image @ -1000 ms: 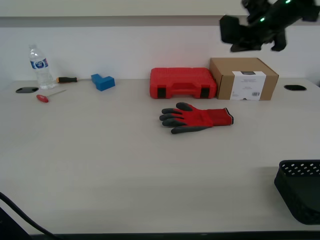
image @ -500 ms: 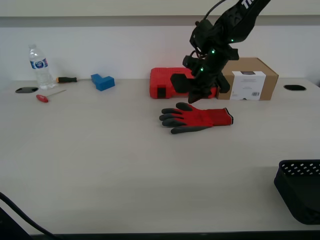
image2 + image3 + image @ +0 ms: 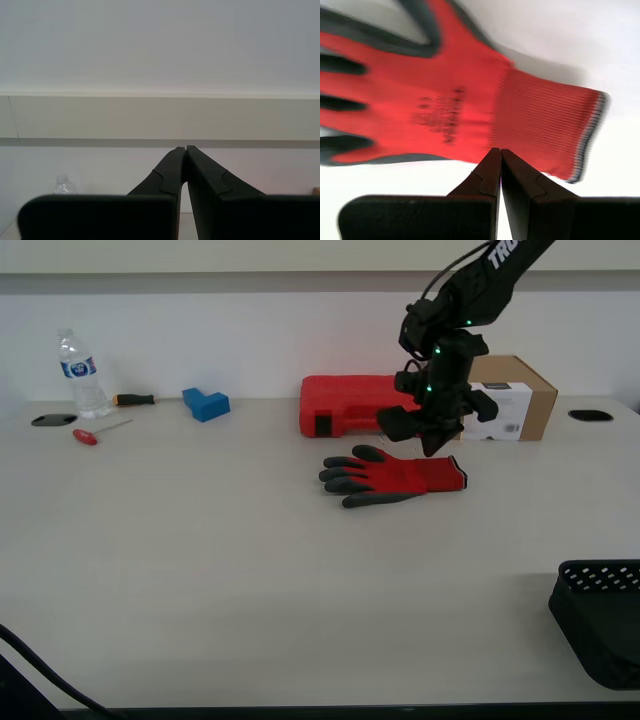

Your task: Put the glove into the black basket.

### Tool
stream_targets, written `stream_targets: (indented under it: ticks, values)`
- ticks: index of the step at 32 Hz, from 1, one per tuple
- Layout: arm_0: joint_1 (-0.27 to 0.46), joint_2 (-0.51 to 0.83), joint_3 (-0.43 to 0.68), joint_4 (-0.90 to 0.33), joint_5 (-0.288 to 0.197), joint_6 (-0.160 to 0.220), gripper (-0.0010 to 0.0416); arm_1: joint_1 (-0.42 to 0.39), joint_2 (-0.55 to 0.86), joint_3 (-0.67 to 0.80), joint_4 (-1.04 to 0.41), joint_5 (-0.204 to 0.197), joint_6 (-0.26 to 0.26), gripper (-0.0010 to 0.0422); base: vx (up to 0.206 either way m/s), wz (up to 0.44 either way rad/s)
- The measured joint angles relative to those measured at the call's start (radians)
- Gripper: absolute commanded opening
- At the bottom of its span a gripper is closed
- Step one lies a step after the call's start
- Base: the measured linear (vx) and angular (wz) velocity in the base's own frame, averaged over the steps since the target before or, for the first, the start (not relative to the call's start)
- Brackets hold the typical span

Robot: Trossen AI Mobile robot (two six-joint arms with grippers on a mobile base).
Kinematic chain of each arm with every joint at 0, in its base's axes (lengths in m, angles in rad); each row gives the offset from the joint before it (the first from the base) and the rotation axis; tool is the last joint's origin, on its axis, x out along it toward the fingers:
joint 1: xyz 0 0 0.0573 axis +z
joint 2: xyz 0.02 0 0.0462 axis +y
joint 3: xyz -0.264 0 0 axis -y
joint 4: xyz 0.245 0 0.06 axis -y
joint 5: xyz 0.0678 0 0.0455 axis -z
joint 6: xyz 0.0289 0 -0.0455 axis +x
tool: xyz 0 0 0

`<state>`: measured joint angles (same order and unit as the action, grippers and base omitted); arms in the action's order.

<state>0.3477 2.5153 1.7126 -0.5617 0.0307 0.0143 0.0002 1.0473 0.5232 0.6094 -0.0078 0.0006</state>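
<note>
In the exterior view, the glove is lying flat on the table, fingers pointing toward that view's left and cuff toward its right, just in front of the red case and a cardboard box. My first gripper is hanging directly over the cuff end, close above it but apparently not touching. The basket is sitting well apart, at the table's near edge on that view's right, only partly in frame. In the second wrist view, my second gripper is pointing at a bare wall with its jaws pressed together and nothing between them. In the first wrist view, the jaws of my first gripper are likewise clenched tip to tip, empty, just over the edge of the glove near where palm meets cuff. The glove is looking light, soft and floppy, so it will probably sag and drape once lifted; the knit cuff seems the best place to pinch, since the fabric there should bunch easily, but the jaws need opening first.
</note>
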Motion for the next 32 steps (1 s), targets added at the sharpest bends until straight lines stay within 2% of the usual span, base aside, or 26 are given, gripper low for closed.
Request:
stream_targets:
  ticks: [4,9,11,15,20,25,26,29,32]
  values:
    - [-0.045,0.000,-0.012,0.005,0.001,-0.016,0.0068,0.000,0.000,0.000,0.000,0.000,0.000,0.0000,0.000,0.000]
    - [-0.081,0.000,-0.014,0.043,0.035,-0.085,0.0147,0.000,0.000,0.000,0.000,0.000,0.000,0.0000,0.000,0.000]
    - [-0.094,0.000,-0.040,0.079,0.073,-0.101,0.0186,0.000,0.000,0.000,0.000,0.000,0.000,0.0000,0.000,0.000]
    - [-0.105,0.001,-0.128,0.182,0.077,-0.135,0.0223,0.000,0.000,0.000,0.000,0.000,0.000,0.0000,0.000,0.000]
    - [-0.107,0.000,-0.181,0.257,0.079,-0.136,0.0227,0.000,0.000,0.000,0.000,-0.001,0.000,0.0000,0.000,0.000]
    - [-0.106,0.025,-0.174,0.306,0.065,-0.135,0.0203,0.000,0.000,0.000,0.000,-0.001,0.000,0.0000,0.000,0.000]
    - [-0.107,0.050,-0.156,0.269,0.032,-0.134,0.0198,0.000,0.000,0.000,0.000,-0.001,0.000,0.0000,0.000,0.000]
    - [-0.107,0.068,-0.137,0.230,-0.020,-0.122,0.0191,0.000,0.000,0.000,-0.001,-0.002,0.000,0.0000,0.000,0.000]
    - [-0.107,0.061,-0.129,0.237,-0.035,-0.120,0.0186,0.000,0.000,0.000,-0.001,-0.002,0.000,0.0000,0.000,0.000]
